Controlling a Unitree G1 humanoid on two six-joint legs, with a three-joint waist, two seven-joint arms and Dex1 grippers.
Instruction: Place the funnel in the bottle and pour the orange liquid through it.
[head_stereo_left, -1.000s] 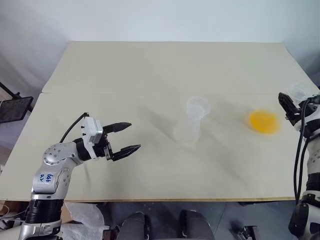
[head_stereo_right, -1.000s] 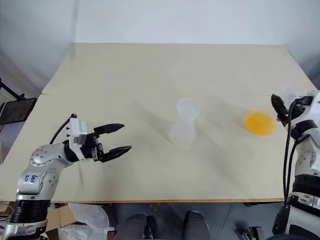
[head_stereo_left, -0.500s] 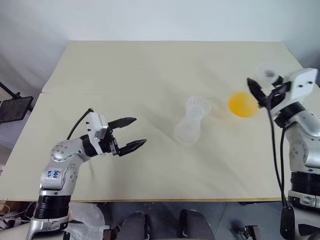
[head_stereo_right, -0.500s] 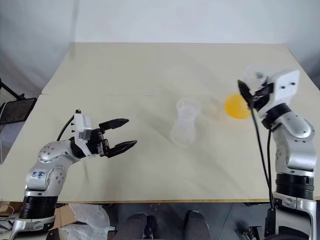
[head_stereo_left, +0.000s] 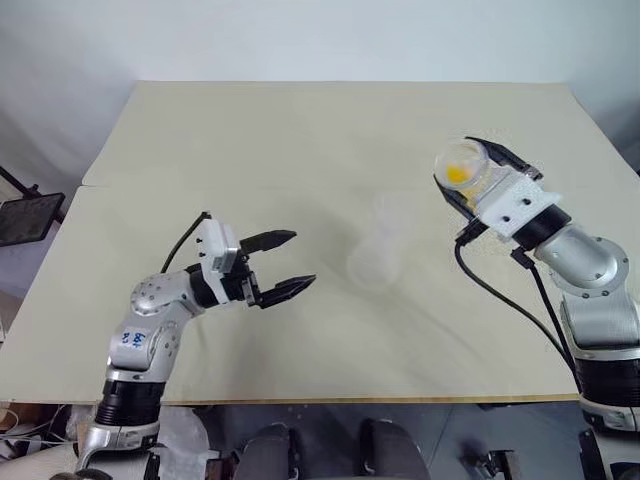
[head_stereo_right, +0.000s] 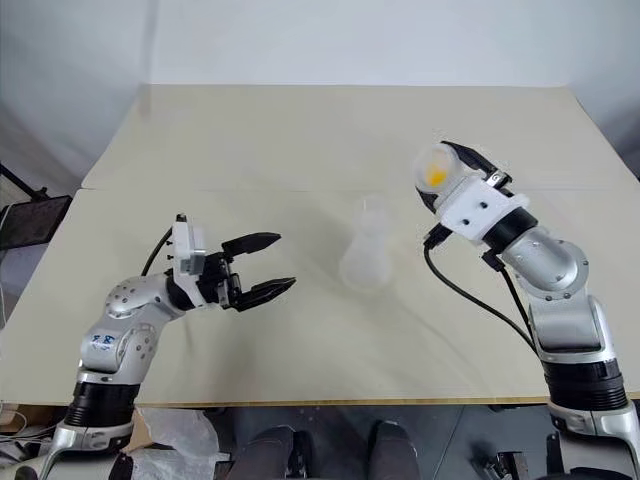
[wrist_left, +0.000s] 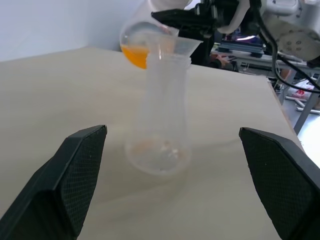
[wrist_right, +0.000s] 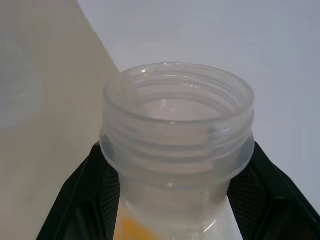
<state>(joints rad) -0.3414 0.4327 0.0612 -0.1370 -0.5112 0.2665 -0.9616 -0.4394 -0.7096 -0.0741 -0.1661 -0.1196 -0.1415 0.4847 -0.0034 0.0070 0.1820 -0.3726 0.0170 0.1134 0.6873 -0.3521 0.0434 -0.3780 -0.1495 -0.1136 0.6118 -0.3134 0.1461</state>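
The clear cone-shaped bottle (head_stereo_left: 377, 258) stands upright mid-worktop, the clear funnel (wrist_left: 176, 44) seated in its neck. Orange liquid (head_stereo_left: 457, 173) sits in a tilted clear flask raised just beside it.

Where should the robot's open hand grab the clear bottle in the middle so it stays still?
Best around the bottle at its narrow upper part, just under the funnel, coming in level from the robot's left, where the open left gripper faces it. The base looks too wide, and the flask of orange liquid crowds the right side.
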